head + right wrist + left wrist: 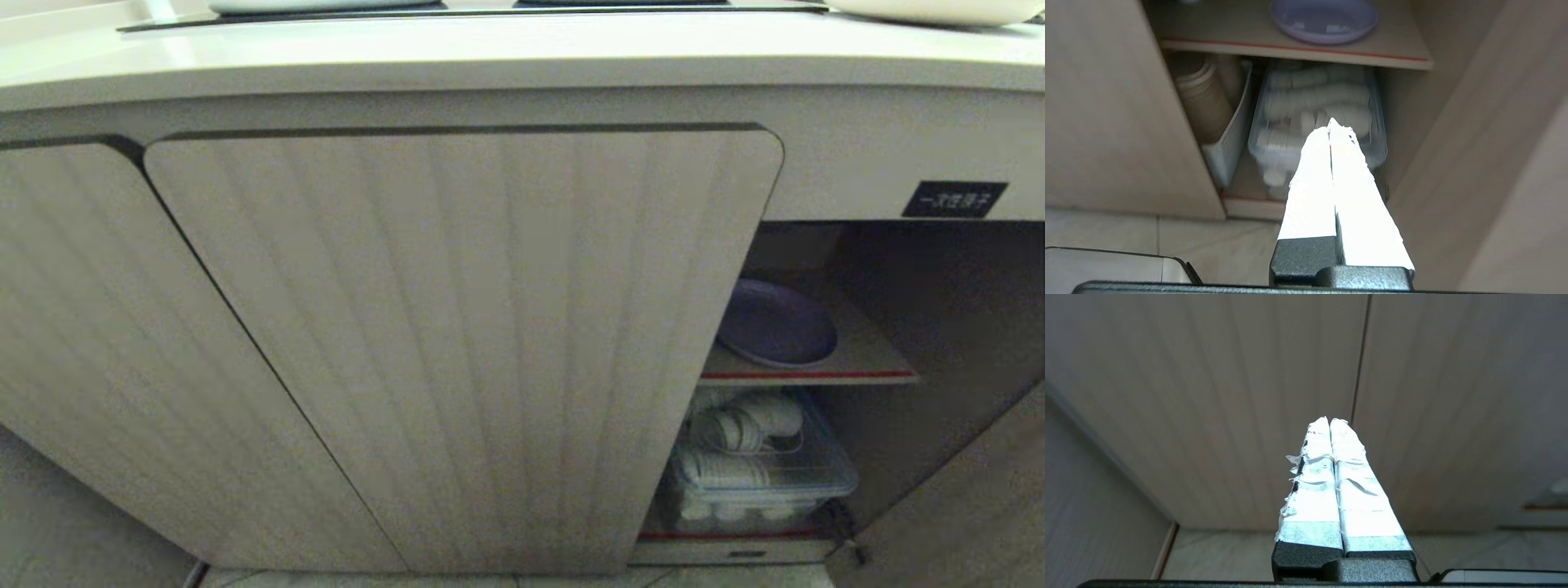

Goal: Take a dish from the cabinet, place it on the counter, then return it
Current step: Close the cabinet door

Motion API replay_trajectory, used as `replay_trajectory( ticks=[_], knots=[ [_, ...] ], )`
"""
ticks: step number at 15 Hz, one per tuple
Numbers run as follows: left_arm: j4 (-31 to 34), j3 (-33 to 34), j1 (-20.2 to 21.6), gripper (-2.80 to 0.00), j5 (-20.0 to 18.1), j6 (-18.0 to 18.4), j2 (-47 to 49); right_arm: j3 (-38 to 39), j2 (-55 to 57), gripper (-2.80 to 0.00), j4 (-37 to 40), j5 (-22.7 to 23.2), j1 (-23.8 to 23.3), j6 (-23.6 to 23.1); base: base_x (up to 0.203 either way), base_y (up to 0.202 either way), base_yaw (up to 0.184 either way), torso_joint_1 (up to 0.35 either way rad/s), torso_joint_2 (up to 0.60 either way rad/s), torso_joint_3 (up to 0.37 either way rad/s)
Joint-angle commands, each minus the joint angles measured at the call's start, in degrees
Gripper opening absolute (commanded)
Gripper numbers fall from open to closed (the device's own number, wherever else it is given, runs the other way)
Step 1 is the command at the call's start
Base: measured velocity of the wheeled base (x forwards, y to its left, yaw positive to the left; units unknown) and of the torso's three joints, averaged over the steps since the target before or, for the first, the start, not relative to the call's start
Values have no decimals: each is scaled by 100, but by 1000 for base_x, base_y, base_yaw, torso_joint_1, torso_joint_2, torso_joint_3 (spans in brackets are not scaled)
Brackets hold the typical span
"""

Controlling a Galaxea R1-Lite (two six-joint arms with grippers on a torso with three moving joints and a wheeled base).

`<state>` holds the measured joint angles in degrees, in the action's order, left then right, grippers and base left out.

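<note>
The pale purple dish [775, 324] [1324, 20] lies flat on the cabinet's upper shelf [865, 355], seen through the open right bay. The beige ribbed cabinet [457, 343] has its middle door closed over the rest. Above it runs the cream counter [490, 57]. Neither arm shows in the head view. My right gripper [1332, 123] is shut and empty, low in front of the open bay, well short of the dish. My left gripper [1329, 421] is shut and empty, facing the closed ribbed doors.
On the bottom shelf a clear plastic bin [767, 474] [1316, 118] holds stacks of white cups, with paper cups [1202, 98] beside it. The bay's open door [963, 506] stands at the right. A black label [953, 198] sits above the bay. A white bowl [939, 10] rests on the counter.
</note>
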<state>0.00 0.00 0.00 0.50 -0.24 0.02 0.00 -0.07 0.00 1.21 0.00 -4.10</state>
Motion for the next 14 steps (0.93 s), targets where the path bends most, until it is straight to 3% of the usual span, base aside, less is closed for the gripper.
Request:
replay_trajectory(
  ticks=[1,14],
  knots=[
    [0,0,0,-280,3,-2,-2,0,7,-280,3,3,0,-3,-193,0,1,2,5,2],
    [0,0,0,-280,3,-2,-2,0,7,-280,0,3,8,-3,-192,0,0,2,2,2]
  ],
)
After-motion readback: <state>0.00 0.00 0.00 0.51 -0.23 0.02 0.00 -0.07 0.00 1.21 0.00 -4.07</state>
